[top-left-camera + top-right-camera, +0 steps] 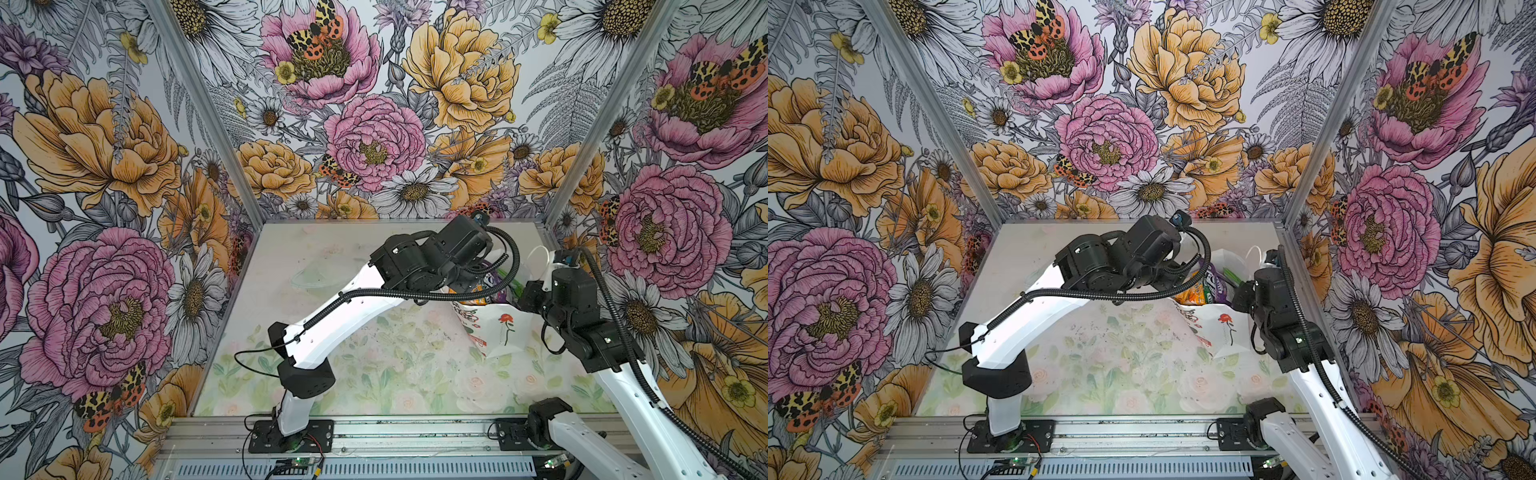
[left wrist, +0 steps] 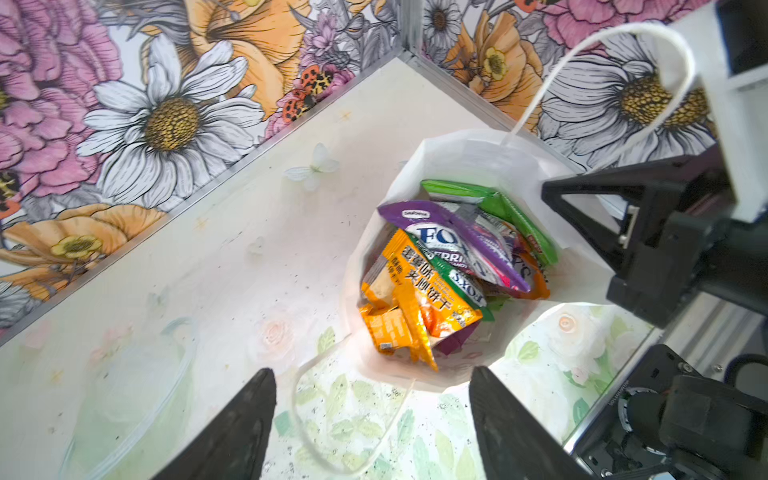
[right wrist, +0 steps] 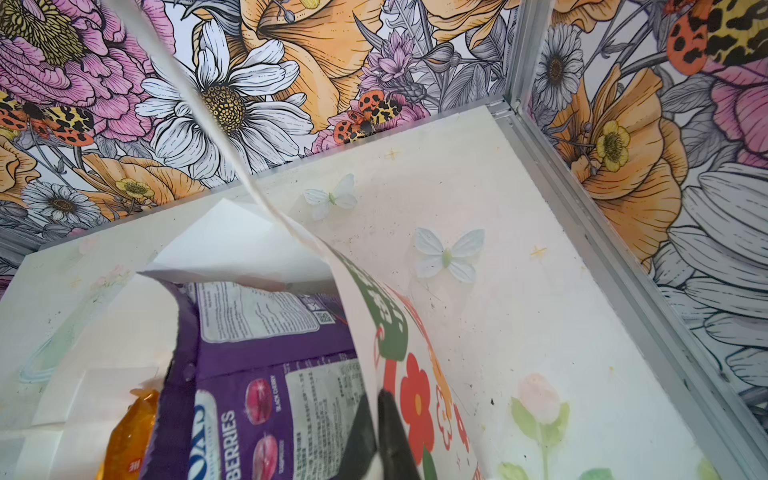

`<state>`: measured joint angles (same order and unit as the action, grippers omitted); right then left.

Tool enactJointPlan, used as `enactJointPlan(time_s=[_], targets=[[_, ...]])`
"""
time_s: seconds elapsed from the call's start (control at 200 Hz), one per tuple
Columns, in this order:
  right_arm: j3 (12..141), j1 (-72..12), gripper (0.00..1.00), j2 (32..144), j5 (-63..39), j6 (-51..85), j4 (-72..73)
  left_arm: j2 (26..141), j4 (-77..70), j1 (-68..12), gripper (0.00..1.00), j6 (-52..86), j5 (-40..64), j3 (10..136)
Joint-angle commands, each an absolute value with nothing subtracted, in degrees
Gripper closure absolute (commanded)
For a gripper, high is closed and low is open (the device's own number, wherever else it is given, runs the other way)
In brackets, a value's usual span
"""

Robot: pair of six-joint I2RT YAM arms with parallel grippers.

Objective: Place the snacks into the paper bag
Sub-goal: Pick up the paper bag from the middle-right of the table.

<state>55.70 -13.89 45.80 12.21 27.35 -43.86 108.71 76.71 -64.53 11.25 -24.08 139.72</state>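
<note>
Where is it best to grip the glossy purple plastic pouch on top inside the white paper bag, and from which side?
Probably the flat sealed edge of the purple pouch, from above through the mouth of the paper bag: that edge stands up, and the walls block every side.

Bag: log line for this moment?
left gripper open, empty, above bag | right gripper shut on bag wall | snacks inside bag

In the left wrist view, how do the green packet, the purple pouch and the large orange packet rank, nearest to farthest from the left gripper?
1. large orange packet, at the paper bag's near side, just ahead of the left gripper.
2. purple pouch, in the middle of the pile.
3. green packet, against the bag's far wall.
</note>
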Motion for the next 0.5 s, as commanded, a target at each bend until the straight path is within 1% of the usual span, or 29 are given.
enactJointPlan(time_s=[0.0,0.175,0.34,0.4,0.495], targets=[[55.6,-13.7,1.00,44.9,11.6,27.7,-40.8,106.0,76.6,-63.8,0.24,16.3,-29.8,135.8],[55.7,-13.7,1.00,44.9,11.5,27.7,-40.8,104.9,75.4,-62.4,0.24,18.6,-29.0,131.1],[55.6,-13.7,1.00,44.9,11.4,27.6,-40.8,104.9,73.4,-61.6,0.27,19.6,-27.8,127.8],[55.7,-13.7,1.00,44.8,11.5,27.7,-40.8,104.9,72.7,-61.2,0.31,20.0,-27.9,126.9],[55.6,-13.7,1.00,44.7,11.4,27.6,-40.8,104.9,71.7,-60.8,0.49,20.3,-27.7,126.0]])
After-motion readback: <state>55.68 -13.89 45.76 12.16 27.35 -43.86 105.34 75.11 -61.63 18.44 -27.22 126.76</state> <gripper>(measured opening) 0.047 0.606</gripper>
